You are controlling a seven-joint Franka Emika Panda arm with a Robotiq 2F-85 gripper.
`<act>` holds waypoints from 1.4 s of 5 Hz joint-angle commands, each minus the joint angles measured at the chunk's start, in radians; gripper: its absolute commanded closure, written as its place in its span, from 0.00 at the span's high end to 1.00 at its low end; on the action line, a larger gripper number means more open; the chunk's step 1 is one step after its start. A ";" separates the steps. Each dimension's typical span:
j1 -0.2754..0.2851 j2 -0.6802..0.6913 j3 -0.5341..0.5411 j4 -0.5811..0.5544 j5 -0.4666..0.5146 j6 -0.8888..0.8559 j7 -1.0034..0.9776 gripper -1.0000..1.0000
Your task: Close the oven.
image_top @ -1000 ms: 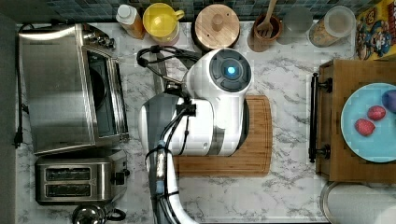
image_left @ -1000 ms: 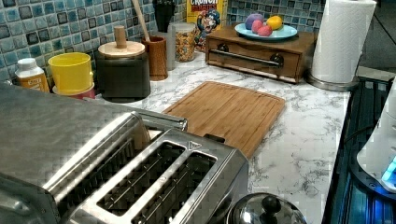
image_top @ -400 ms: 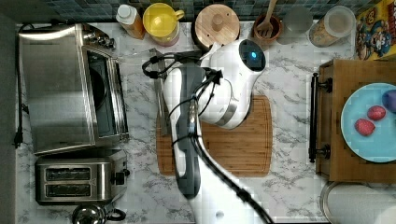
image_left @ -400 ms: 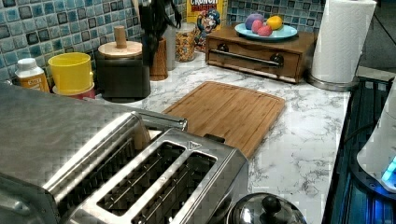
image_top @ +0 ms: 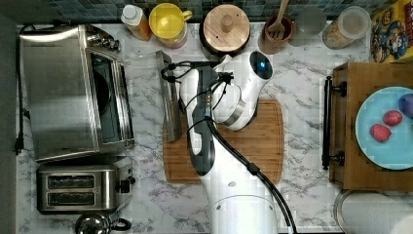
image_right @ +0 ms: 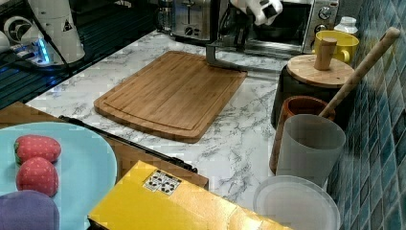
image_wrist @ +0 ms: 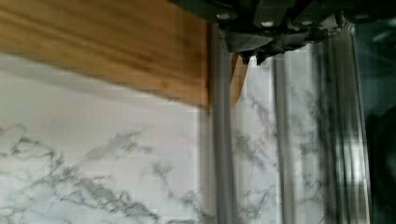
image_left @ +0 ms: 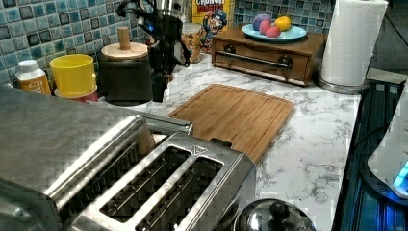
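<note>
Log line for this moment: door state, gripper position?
oven door: open, flat | gripper: above door handle | cutting board: bare | task: not done

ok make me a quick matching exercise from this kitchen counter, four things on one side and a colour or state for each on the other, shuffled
Things:
1. oven
2. mug
3. plate
4. cutting board

Colour or state:
A. light blue, holding fruit
B. door folded down open
C. yellow, by the tiled wall
D. bare wood, flat on the marble counter

Pairs: 1-B, 2-C, 3-A, 4-D
</note>
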 commanded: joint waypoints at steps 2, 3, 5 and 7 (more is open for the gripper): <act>0.008 0.052 0.047 0.056 0.126 0.165 -0.113 0.00; -0.014 0.027 0.075 0.042 0.202 0.155 -0.176 0.00; -0.029 0.031 0.111 0.059 0.228 0.135 -0.176 0.00; -0.025 0.162 0.122 0.200 0.168 -0.007 -0.105 0.00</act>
